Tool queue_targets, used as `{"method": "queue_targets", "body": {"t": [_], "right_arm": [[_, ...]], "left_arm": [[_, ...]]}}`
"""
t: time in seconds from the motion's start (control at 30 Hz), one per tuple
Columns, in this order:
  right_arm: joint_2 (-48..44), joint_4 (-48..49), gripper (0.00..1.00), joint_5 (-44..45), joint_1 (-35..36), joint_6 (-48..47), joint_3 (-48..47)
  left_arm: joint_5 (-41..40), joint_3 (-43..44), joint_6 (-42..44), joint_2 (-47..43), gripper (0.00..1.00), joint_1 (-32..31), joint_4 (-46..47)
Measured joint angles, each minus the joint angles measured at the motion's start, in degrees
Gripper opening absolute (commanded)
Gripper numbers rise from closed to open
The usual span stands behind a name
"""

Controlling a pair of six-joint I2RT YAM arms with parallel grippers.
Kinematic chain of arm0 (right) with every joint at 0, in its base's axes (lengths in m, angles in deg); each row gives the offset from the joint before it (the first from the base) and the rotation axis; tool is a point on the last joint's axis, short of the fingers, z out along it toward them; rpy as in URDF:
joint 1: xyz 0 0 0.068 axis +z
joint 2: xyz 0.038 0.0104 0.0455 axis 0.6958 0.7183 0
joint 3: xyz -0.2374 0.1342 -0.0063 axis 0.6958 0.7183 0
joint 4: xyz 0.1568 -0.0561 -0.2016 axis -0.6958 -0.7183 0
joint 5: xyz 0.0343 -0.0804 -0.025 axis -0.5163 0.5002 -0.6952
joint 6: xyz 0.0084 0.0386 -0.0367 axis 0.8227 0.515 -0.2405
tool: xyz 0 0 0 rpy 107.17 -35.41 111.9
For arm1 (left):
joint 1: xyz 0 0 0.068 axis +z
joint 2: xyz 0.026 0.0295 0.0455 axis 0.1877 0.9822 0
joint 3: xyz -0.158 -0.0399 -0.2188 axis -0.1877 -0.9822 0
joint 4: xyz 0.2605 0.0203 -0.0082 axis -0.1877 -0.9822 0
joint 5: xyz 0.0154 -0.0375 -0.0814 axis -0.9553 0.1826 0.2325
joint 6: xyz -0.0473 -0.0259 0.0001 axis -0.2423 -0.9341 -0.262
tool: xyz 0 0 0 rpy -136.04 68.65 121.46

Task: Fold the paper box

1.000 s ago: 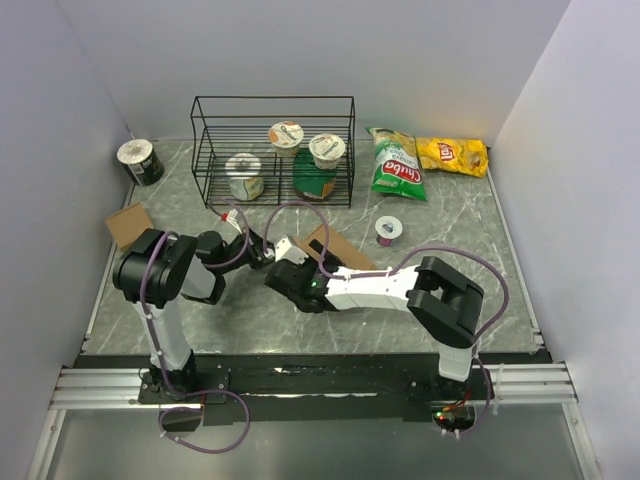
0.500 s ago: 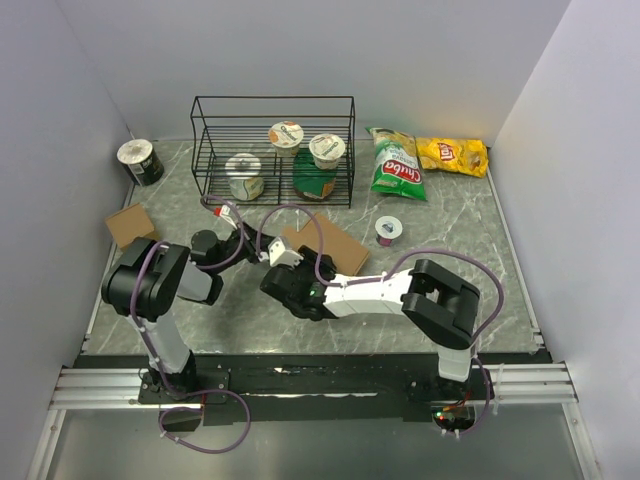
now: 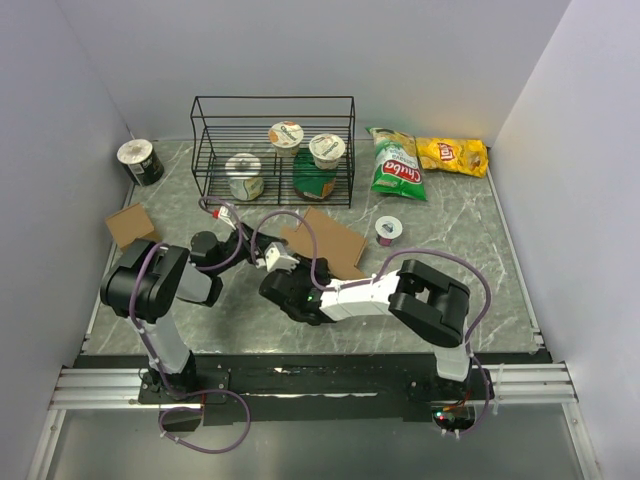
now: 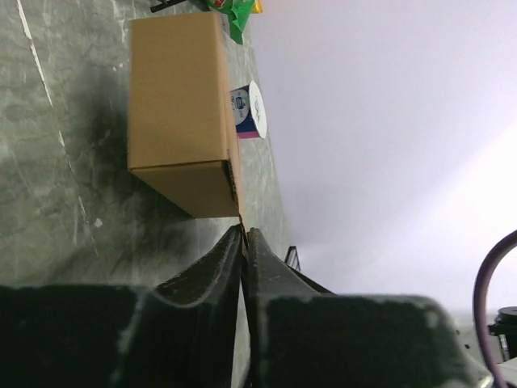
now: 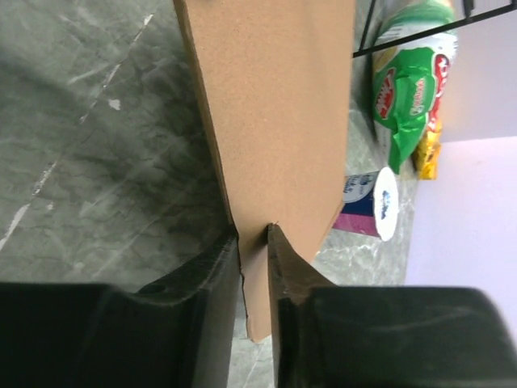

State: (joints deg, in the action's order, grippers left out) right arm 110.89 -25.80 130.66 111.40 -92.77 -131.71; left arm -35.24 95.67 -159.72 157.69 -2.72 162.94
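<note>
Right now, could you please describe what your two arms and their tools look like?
Both are mostly black with chunky joints; the right arm has a white forearm shell. Purple cables loop along each. The left tool and right tool have matte black, tapering fingers.

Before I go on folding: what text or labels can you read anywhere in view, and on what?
"Lay's": yellow crinkly chip bag.
Green chip bag: white brand word, too blurred.
Cup lids in black wire rack: too small.
Plain brown cardboard paper box: unprinted.

At the tabletop's [image 3: 460, 260] far edge you see a rack [image 3: 272, 150] holding cups [image 3: 327, 150]; chip bags [image 3: 397, 163] lie near the far-right corner.
</note>
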Motion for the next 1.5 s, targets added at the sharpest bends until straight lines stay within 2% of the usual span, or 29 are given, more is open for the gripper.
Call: {"method": "queue_targets", "body": {"t": [0.03,0.1,0.2,0.37,0.53,0.73,1.07,1.4,1.5], "right_arm": [[0.0,0.5,0.18,0.4,0.1,-0.7,0.2],[-0.3,1.4,0.13,1.2,0.0,-2.1,0.7],[-1.5,1.8,0.1,1.7,0.0,-4.0,1.6],[-5.3,2.1,0.1,1.1,0.0,-7.3,2.1],[-9.4,0.8,0.11,-2.5,0.0,-9.0,2.1],[-15.4,-8.9,0.14,-13.0,-0.5,-7.6,-0.1],[-21.1,-24.9,0.14,-34.0,-5.7,-5.2,-7.9],[-21.4,-34.1,0.15,-52.5,-13.5,-8.0,-13.9],[-20.2,-34.7,0.25,-53.9,-14.5,-8.8,-14.2]], "left_arm": [[0.0,0.0,-0.4,0.0,0.36,0.0,0.0],[0.1,-0.1,-1.0,-0.2,0.49,0.0,0.0],[0.1,-0.4,-2.1,-1.6,0.96,0.0,-0.2],[0.2,-0.6,-1.1,-6.1,0.96,0.7,-0.6],[-0.4,-0.7,3.9,-14.5,0.96,3.8,-2.7],[-1.3,-0.7,11.7,-21.8,0.96,8.0,-10.1],[-1.7,-2.7,18.2,-23.1,0.96,11.3,-14.6],[1.3,-3.5,22.7,-23.0,0.96,11.4,-11.9],[3.7,-4.3,23.5,-21.1,0.96,11.4,-7.5]]}}
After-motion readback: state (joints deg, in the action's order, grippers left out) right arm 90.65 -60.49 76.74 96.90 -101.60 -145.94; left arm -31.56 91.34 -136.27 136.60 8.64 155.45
